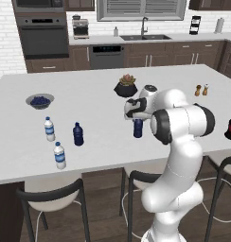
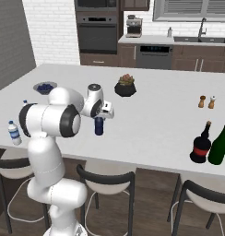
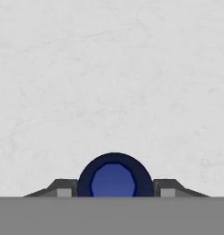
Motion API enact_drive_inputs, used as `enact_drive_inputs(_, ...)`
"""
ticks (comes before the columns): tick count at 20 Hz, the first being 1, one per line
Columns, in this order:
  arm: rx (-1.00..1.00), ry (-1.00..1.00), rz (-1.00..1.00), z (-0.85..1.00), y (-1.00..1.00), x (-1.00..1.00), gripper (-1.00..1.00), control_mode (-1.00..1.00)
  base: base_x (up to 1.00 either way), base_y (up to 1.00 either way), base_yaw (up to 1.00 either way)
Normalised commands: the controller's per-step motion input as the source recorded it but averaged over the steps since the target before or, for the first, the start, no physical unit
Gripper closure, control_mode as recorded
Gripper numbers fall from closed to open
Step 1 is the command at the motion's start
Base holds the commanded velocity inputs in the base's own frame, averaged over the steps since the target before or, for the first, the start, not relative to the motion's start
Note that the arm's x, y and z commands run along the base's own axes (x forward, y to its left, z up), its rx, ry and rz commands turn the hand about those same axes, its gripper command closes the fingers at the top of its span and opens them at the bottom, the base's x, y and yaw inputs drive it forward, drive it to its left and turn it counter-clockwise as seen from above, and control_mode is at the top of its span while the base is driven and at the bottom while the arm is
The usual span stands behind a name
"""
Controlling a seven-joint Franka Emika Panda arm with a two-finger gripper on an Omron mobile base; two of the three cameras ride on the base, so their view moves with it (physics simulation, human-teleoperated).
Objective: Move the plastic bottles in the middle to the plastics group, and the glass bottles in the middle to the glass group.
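1. The hand (image 1: 137, 117) is sitting directly over a dark navy bottle (image 1: 137, 128) standing upright on the white desk (image 1: 98, 137), in front of the potted succulent (image 1: 126, 85).
2. In the hand view the navy bottle's round top (image 3: 113, 180) is lying squarely between the two fingertips (image 3: 63, 189), which are flanking it on either side. They look about to touch its sides, but I cannot tell whether they are already pinching it.
3. Judging by this, the step in hand is grasping this middle bottle so that it can go to the plastics group.
4. That group is standing on the succulent's far left side, near the desk's front edge: a clear water bottle (image 1: 49, 129) and a second navy bottle (image 1: 78, 134), with another clear bottle (image 1: 59, 155) just in front of them and the bowl of blueberries (image 1: 39, 100) behind.
5. To do it well, the fingertips should be closing evenly, keeping the bottle centred so that it is not tipping or being pushed sideways.
6. The lift should be going straight up until the base is clear of the desk before any swing leftward.
7. The carry should be staying high enough to pass over the standing bottles.
8. The black red-banded bottle (image 2: 201, 144) and a green bottle (image 2: 219, 144) are waiting far to the succulent's right.
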Motion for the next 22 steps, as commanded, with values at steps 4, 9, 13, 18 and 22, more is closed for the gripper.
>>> enact_drive_inputs(4,0.00,-0.03,0.08,0.09,0.31,-0.23,1.00,-1.00,0.00,0.00,0.00)
enact_drive_inputs(9,0.00,0.00,0.16,0.24,0.61,-0.18,1.00,-1.00,0.00,0.00,0.00)
enact_drive_inputs(13,0.00,0.00,0.20,0.24,0.71,-0.08,1.00,-1.00,0.00,0.00,0.00)
enact_drive_inputs(18,0.00,0.00,0.24,0.03,0.80,-0.26,1.00,-1.00,0.00,0.00,0.00)
enact_drive_inputs(22,0.00,0.01,0.26,0.00,0.79,-0.28,1.00,-1.00,0.00,0.00,0.00)
